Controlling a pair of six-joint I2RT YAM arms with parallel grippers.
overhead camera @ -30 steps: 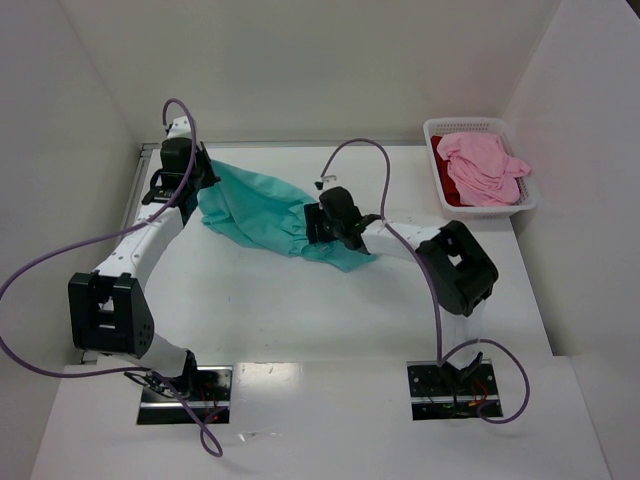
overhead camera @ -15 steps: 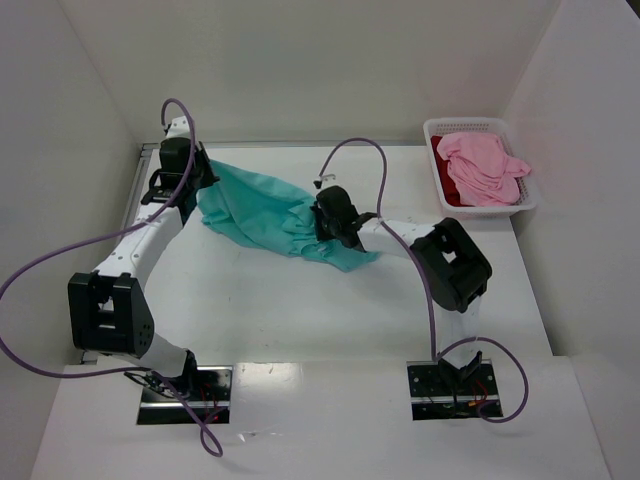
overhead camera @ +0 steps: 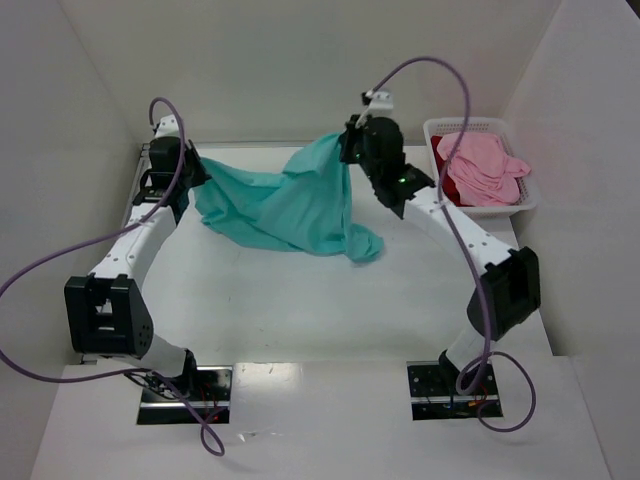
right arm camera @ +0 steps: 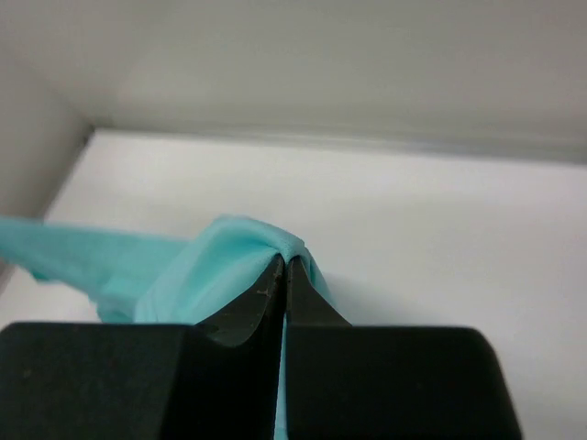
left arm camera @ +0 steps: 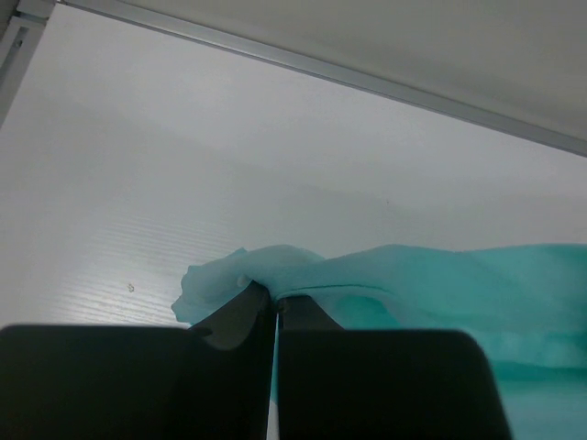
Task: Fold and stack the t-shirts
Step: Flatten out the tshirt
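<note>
Partly aloft, teal t-shirt (overhead camera: 290,205) between jaws

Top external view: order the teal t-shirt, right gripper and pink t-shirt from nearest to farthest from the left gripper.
1. teal t-shirt, clamped in the left gripper
2. right gripper, rear centre, holding the shirt too
3. pink t-shirt, in the basket, far right

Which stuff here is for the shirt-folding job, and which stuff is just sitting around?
For the job:
- teal shirt, pinched by the left claw and the right claw
- pink shirt
- red shirt, under the pink one

Just sitting around:
- basket, holding the pink and red shirts
- table
</note>
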